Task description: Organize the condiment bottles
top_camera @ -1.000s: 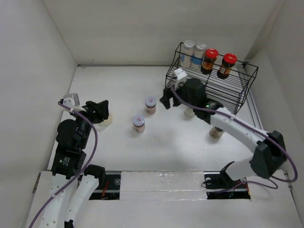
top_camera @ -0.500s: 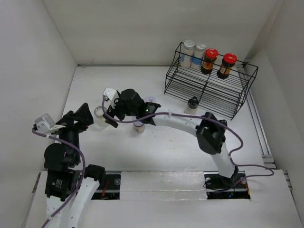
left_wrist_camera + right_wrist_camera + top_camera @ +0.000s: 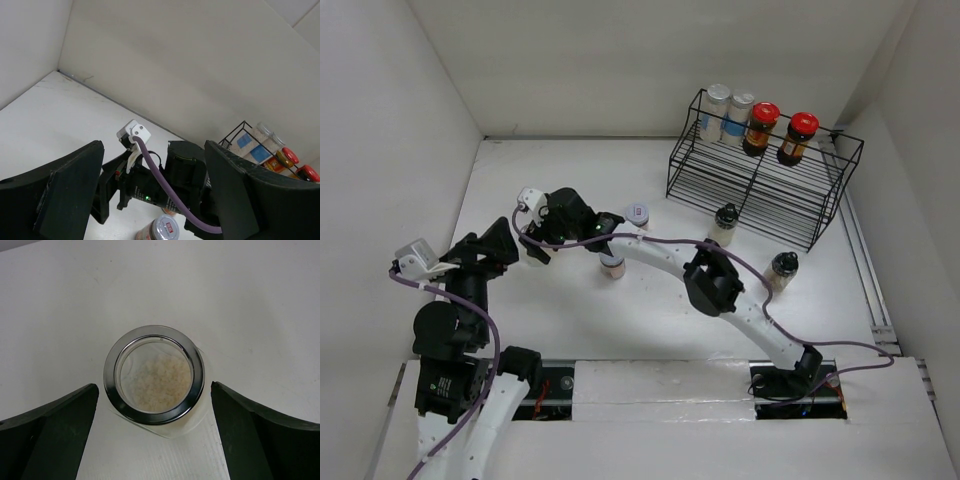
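below, silver-rimmed jar [image 3: 154, 374] between right tool [image 3: 154, 390] fingers [image 3: 50, 435], left tool [image 3: 492, 243] near

two clear jars [image 3: 717, 106] [image 3: 741, 113], two red-lidded jars [image 3: 761, 126] [image 3: 799, 137] atop the rack [image 3: 760, 190]; two black-capped shakers [image 3: 724, 223] [image 3: 781, 269], two silver-lidded jars [image 3: 637, 214] [image 3: 612, 267], one chrome-rimmed jar [image 3: 154, 375] upright on the table [image 3: 570, 310].

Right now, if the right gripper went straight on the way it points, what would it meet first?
The chrome-rimmed jar of pale granules. It stands centred in front of the right gripper, between the open jaws, which are not touching it. The wrist view does not show how far off the rim is.
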Controlling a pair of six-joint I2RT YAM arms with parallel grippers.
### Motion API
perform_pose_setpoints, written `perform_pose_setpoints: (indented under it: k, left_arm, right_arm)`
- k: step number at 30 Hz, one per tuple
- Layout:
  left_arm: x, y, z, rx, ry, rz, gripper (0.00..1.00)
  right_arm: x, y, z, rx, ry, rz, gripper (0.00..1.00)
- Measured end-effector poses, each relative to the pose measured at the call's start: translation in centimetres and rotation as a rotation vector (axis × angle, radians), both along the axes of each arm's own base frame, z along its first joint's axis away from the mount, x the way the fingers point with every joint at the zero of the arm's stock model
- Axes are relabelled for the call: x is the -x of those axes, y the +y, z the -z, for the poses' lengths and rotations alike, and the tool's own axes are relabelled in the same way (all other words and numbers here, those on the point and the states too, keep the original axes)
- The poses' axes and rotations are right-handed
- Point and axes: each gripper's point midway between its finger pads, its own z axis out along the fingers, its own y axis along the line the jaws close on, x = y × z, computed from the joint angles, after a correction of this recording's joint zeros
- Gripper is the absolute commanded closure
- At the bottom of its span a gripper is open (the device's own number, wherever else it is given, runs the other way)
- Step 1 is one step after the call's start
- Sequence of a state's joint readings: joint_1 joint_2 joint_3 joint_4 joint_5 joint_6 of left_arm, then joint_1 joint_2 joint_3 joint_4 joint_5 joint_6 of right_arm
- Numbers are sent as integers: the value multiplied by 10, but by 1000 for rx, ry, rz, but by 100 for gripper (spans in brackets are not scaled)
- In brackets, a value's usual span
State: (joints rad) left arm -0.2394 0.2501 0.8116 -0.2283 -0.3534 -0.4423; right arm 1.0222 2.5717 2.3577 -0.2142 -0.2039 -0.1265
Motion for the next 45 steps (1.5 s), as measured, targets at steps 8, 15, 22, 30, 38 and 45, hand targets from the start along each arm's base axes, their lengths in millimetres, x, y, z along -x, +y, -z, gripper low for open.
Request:
perform_pose_setpoints:
  k: [8, 15, 22, 30, 38, 45]
  left_arm:
    - [-1, -7, -2, -20, -5, 39, 22]
    - [-5, -11, 0, -32, 6, 56, 22]
    - [-8, -14, 2, -43, 17, 68, 22]
    - [-11, -18, 4, -49, 28, 83, 24]
    - [-12, -18, 5, -50, 30, 85, 24]
    - [-12, -18, 5, -51, 31, 86, 24]
  right_arm:
    - [-3, 8, 7, -37, 20, 15, 0]
    - [-8, 23, 3, -134, 26, 29, 25]
    - [-12, 26, 7, -197, 31, 57, 1]
    - [-12, 28, 6, -215, 56, 72, 4]
    - [-20, 38, 4, -263, 50, 92, 23]
    - [-25, 31, 0, -316, 24, 137, 45]
